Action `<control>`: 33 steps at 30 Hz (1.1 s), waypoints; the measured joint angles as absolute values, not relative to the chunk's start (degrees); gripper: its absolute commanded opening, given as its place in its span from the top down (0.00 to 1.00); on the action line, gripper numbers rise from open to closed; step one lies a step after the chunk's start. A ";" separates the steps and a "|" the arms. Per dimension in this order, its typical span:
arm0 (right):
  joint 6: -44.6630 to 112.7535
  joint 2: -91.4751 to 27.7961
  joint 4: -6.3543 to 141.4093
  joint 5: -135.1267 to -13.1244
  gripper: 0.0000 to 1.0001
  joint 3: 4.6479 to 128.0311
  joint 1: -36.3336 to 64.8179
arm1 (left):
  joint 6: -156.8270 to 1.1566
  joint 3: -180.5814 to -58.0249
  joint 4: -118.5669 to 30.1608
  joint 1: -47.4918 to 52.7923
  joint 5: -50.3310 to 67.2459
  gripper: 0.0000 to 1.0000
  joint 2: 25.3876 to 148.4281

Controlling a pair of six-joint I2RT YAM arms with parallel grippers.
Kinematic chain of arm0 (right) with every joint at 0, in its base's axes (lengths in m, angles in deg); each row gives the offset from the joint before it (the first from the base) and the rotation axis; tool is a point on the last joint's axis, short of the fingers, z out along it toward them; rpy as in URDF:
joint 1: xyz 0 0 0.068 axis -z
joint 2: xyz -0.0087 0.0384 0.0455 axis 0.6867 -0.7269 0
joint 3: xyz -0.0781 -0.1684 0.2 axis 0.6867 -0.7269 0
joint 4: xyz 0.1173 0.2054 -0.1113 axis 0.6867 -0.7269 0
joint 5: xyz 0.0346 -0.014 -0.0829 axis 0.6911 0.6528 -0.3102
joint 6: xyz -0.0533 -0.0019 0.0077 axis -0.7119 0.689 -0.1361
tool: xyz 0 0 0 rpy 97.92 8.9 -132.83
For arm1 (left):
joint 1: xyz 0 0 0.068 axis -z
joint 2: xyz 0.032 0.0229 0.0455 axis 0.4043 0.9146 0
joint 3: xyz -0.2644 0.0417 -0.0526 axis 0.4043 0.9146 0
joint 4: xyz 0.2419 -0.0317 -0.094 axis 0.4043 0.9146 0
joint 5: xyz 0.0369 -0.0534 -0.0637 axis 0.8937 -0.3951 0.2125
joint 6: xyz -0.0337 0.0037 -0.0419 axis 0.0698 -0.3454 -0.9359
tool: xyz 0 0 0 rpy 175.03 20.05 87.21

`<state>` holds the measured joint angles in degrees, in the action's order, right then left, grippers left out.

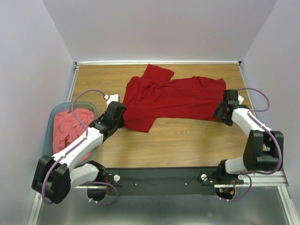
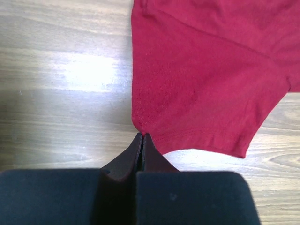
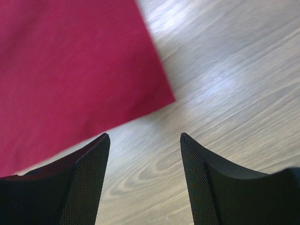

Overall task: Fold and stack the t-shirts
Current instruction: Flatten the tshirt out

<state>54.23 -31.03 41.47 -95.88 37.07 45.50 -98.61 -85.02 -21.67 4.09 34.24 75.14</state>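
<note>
A crimson t-shirt (image 1: 173,96) lies spread and rumpled across the middle of the wooden table, one part folded over at its left. My left gripper (image 1: 123,121) is at its near-left corner. In the left wrist view the left gripper (image 2: 142,136) has its fingers pressed together on the pointed corner of the crimson t-shirt (image 2: 201,84). My right gripper (image 1: 219,114) is at the shirt's near-right corner. There the right gripper (image 3: 145,137) stands open over bare wood, with the shirt's corner (image 3: 70,79) just ahead and to its left. A coral-pink t-shirt (image 1: 68,129) lies bunched in the tub.
The translucent blue-grey tub (image 1: 52,115) stands at the table's left edge, beside the left arm. Pale walls close in the table on the left, back and right. The black rail (image 1: 159,176) with both arm bases runs along the near edge.
</note>
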 measured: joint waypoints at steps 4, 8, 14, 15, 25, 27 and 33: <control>54.89 -34.50 41.47 -96.01 0.32 38.43 47.55 | -97.67 -84.17 -23.55 3.50 33.60 1.00 73.52; 56.29 -37.83 41.56 -96.03 0.32 40.24 48.04 | -96.60 -84.17 -25.04 2.22 31.85 1.00 73.50; 58.34 -42.46 43.02 -96.03 0.32 41.27 48.89 | -96.04 -83.86 -26.74 0.16 29.17 1.00 71.88; 58.76 -42.92 43.09 -96.03 0.32 41.53 49.06 | -96.04 -83.84 -26.83 0.10 28.95 1.00 71.66; 58.30 -43.46 44.48 -96.88 0.35 41.73 51.36 | -96.01 -83.73 -27.71 -1.39 27.02 1.00 71.14; 58.19 -43.46 45.07 -96.66 0.36 41.51 52.19 | -96.01 -83.73 -27.84 -1.41 26.74 1.00 71.14; 57.19 -43.31 46.45 -96.03 0.42 41.10 53.08 | -95.99 -83.73 -27.90 -1.41 26.30 1.00 71.12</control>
<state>57.19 -43.31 46.45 -96.03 41.10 53.08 -95.99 -83.73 -27.90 -1.41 26.30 71.12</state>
